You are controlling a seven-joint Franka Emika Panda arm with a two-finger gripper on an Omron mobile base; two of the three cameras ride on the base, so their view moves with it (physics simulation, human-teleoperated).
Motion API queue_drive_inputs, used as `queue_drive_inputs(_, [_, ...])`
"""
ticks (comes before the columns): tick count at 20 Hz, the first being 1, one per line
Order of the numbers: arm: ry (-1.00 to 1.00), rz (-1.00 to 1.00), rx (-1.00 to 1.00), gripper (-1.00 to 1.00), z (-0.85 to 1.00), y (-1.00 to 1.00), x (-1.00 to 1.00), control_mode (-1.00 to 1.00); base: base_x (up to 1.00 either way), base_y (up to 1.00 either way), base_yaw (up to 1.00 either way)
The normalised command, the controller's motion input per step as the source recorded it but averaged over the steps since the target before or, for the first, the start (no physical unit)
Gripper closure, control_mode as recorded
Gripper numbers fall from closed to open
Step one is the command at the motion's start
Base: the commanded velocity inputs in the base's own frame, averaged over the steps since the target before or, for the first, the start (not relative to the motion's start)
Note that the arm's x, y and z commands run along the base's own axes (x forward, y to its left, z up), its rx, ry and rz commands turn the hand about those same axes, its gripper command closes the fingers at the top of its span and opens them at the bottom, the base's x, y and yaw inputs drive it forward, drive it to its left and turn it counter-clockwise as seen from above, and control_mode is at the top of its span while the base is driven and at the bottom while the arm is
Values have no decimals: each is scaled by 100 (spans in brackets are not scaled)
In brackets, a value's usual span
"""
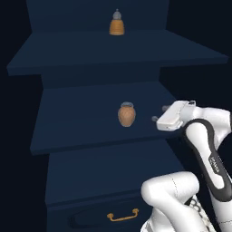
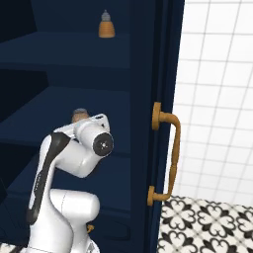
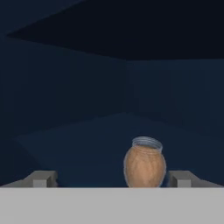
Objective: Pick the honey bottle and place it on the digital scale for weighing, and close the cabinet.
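The gripper (image 3: pixel 111 179) stands wide open, empty, just short of the jar (image 3: pixel 145 163), which sits toward its 3 o'clock finger on the cabinet's (image 1: pixel 90 113) middle shelf. This is the reach; next, shift right, advance, close. Jar: egg-shaped, amber, faintly ribbed, pale rim.

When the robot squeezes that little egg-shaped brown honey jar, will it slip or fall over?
The little egg-shaped amber-brown honey jar bulges in the middle, so flat fingers might slide on its curve. It looks hard, so it probably won't squash. Standing upright on the dark blue shelf, its rounded body might wobble if nudged.
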Motion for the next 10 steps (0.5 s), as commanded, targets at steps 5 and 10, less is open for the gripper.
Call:
queue_drive_inputs(5, [-9,20,1,-100,-20,-3,20,-100,0,0,0])
queue_drive_inputs(10, [-3,10,4,-100,-5,0,36,-100,0,0,0])
